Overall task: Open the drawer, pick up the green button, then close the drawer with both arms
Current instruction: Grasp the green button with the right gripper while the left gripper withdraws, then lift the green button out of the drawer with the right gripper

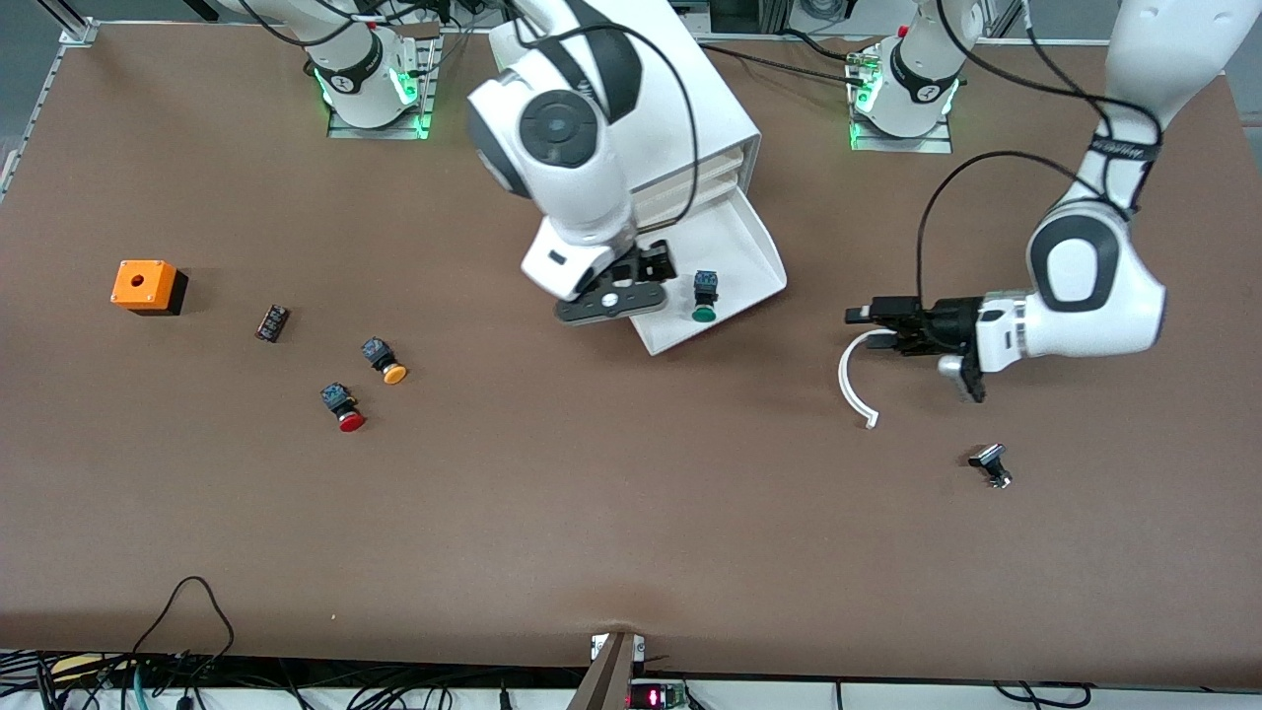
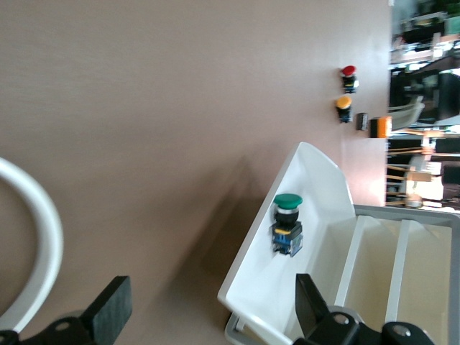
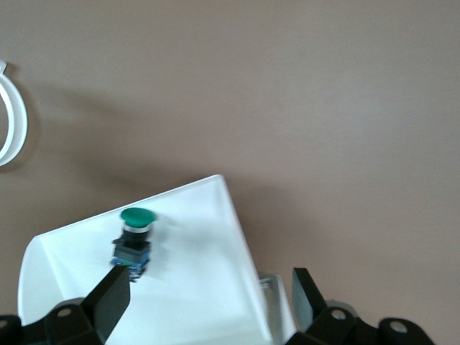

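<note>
A brown surface (image 1: 631, 513) carries one white cabinet (image 1: 710, 128) whose lowest drawer (image 1: 735, 261) is pulled fully out, baring what it holds. Two arms work here. The right pincer (image 1: 646, 281) hovers over the drawer's edge with its fingers spread and empty, the green button (image 1: 704, 295) lying just beside it inside the drawer, seemingly lined up for a grab. The left pincer (image 1: 873, 320) moves, open, above a white curved strip (image 1: 856, 385), well apart from the drawer. Three buttons show: green, yellow-orange (image 1: 385, 361) and red (image 1: 343, 407).
</note>
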Controlling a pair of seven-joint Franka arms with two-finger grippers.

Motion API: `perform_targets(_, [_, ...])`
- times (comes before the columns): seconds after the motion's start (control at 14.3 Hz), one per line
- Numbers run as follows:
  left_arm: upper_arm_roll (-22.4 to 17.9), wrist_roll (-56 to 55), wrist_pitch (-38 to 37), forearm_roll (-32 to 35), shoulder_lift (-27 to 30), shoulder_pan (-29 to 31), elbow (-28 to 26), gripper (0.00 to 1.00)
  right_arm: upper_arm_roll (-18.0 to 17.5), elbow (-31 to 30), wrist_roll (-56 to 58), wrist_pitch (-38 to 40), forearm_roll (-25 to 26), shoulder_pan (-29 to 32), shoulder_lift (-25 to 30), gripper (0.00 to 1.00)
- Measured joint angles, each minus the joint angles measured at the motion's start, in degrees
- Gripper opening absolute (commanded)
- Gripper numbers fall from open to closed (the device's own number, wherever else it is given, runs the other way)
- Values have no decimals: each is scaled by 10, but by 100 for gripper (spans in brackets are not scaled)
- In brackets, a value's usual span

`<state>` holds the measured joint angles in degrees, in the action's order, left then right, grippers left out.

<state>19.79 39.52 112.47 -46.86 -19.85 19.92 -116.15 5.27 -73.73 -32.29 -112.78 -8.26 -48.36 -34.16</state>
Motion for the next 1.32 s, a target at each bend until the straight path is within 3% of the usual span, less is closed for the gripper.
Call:
perform_targets(0.28, [-25,-81,-48,86,63,9,24,100,0,11,-28,-41,0,-32,-38,100])
perform_targets(0.56, [-80,-182,-143,199,87,3,98,100,0,11,-61,-90,0,-48,-73,100])
perform_targets(0.98, [-109,-355,-189,364,124,-77,169,100,-1,12,-130,-171,-1,-66,-116,99])
perform_targets(1.12, [-120,-381,-193,386,133,-95,176,100,-4,13,-147,-188,-1,-68,-124,96])
perform_targets(1.32, [-130,-418,-208,425,139,-112,200,100,-7,14,-156,-199,-1,-72,-135,82])
